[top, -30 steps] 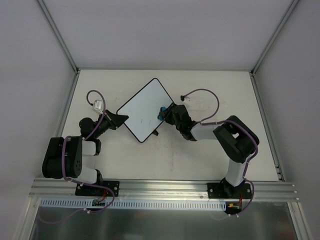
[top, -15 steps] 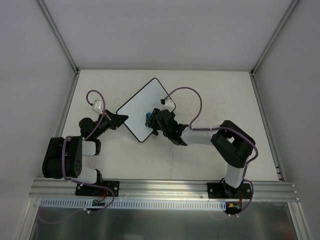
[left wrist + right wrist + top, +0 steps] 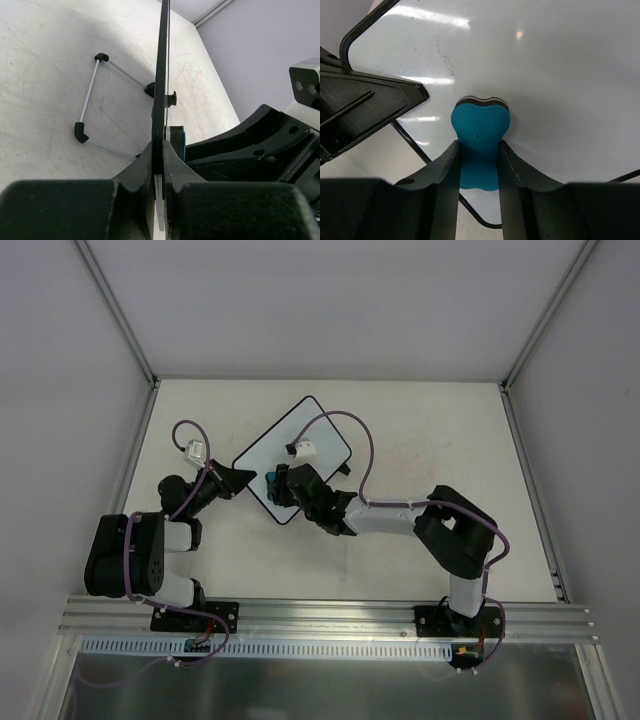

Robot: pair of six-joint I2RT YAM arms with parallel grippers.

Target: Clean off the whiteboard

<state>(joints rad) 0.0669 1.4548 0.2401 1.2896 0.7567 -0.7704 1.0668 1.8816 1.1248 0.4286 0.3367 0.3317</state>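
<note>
The whiteboard (image 3: 285,440) sits turned diamond-wise on the left-centre of the counter (image 3: 430,420). From above, the right arm's wrist and purple cable (image 3: 355,440) cover the middle of it, so much of its face is hidden there.

The left end effector (image 3: 159,160) is pinched shut on the black rim at the board's left corner. Its own camera sees the board only edge-on, with the face out of sight. A thin frame of white rods with black corner pieces (image 3: 90,97) shows beside the board in that view, and I cannot tell whether it is joined to the board.

The right end effector (image 3: 479,150) is narrow, clamped on a blue eraser (image 3: 480,122) whose near end shows between the fingers. The eraser's far end seems to lie against the board.

A faint trail of dark specks (image 3: 440,47) marks the white surface, too faint to read.
</note>
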